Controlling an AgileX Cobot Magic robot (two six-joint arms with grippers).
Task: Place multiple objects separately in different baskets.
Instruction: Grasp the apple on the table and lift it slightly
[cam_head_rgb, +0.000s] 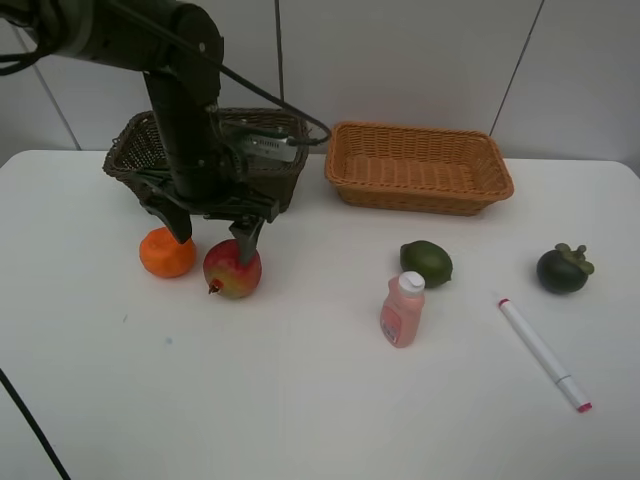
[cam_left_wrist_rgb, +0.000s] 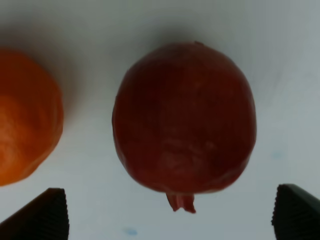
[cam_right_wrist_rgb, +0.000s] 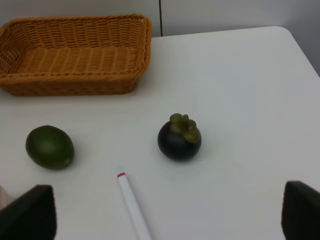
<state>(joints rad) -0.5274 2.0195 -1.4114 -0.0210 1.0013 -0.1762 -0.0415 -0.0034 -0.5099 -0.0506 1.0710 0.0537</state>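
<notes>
The left gripper (cam_head_rgb: 212, 242) is hovering, spread wide, over the pomegranate (cam_head_rgb: 232, 269), just beside the orange (cam_head_rgb: 167, 252), before the dark basket (cam_head_rgb: 135, 150) near the far edge of the table (cam_head_rgb: 300, 420). The light basket (cam_head_rgb: 420, 165) is sitting empty, while the lime (cam_head_rgb: 427, 263), pink bottle (cam_head_rgb: 402, 311), mangosteen (cam_head_rgb: 563, 268) and marker (cam_head_rgb: 543, 354) are lying unsorted. The left wrist view is showing the pomegranate smooth, red and crowned. In the right wrist view, the right gripper (cam_right_wrist_rgb: 165, 214) is gaping, holding nothing.

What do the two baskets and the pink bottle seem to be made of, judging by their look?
Light basket: woven wicker or rattan, orange-tan, slightly glossy; the interlaced strands show clearly. Dark basket: the same kind of weave, dark brown, partly hidden behind the arm. Pink bottle: probably plastic, smooth, pale pink with a white cap.
</notes>
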